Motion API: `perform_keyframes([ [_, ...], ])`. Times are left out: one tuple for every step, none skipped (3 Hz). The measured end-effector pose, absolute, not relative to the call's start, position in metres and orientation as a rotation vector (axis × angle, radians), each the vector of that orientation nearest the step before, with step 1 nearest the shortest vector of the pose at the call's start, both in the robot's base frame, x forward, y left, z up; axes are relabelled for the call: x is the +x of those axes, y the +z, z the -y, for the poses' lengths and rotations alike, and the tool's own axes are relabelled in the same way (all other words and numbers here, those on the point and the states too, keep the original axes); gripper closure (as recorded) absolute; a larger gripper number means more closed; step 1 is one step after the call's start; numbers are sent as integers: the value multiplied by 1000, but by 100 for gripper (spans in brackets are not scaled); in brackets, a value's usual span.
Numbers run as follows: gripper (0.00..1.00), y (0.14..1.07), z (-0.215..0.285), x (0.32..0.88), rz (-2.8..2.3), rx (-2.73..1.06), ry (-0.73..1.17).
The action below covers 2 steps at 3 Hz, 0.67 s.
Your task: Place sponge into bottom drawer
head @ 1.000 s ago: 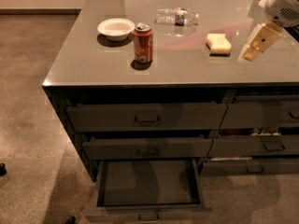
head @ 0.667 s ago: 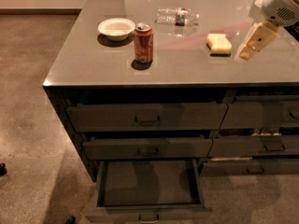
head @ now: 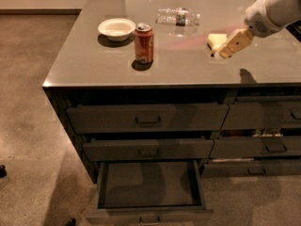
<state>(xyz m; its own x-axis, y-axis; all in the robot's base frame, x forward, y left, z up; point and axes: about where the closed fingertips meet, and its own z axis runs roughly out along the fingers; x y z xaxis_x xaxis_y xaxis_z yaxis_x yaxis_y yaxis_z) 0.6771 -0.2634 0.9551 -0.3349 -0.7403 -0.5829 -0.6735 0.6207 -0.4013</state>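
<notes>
Cream gripper hangs low over the grey countertop, tip at the right edge of the pale yellow sponge; cannot tell how far the jaws are open or whether they touch it. Sponge lies flat, right of the soda can. Bottom drawer stands pulled open below.

The cream-coloured jaws hang over the right part of the glossy grey bench, at the end of a white arm. At their tip, just to the left, is the pale yellow sponge, with a faint pinkish-red streak on the bench further left. Well to their left are a red-orange soda can with a silver top and a white bowl. Beyond and left of the jaws, a clear bottle bears a dark label with a red patch. Far below and left of them, the bottom drawer is dark grey, like the other drawer fronts. The floor is mottled brown.
</notes>
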Motion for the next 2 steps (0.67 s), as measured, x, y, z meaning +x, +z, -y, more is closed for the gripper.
perform_keyframes([
  [0,947,268,713,-2047,-949,-96],
  [0,933,276,741,-2062,-821,-73],
])
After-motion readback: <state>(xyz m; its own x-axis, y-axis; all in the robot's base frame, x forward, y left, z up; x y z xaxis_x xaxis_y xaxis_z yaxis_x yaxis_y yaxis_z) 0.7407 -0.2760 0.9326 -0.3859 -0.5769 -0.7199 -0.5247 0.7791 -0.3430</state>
